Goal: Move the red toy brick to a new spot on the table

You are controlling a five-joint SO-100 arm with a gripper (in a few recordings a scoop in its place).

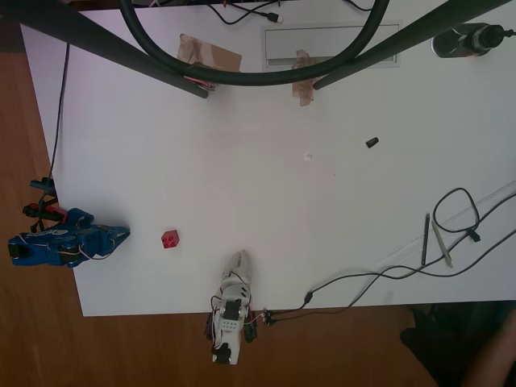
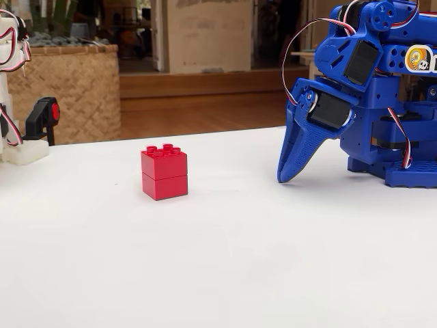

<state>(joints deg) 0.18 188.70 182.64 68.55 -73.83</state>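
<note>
brick: the red toy brick (image 1: 170, 239) sits on the table (image 1: 266, 169) near the left end of the near edge in the overhead view. In the fixed view it's upright, studs on top (image 2: 164, 171), looks like two layers stacked.

gripper: blue gripper (image 2: 290, 171) is folded down with its tip resting on or just above the tabletop, can't tell which. In the overhead view it pokes in from the table's left edge (image 1: 119, 235).

fingers: they look pressed together into one point, nothing between them.

key relation: brick lies just beyond the fingertip, straight along the way it points. That's right of the tip in the overhead view, left of it in the fixed view. A clear gap, not touching. My guess is the arm has to lift, spread its fingers and reach forward over the brick.

long axis: brick is pretty much cube-shaped, so I doubt grip direction matters much.

hard to see: the gripper's far side is hidden in the fixed view, and the overhead view is too small to show any slit between the fingers.
</note>
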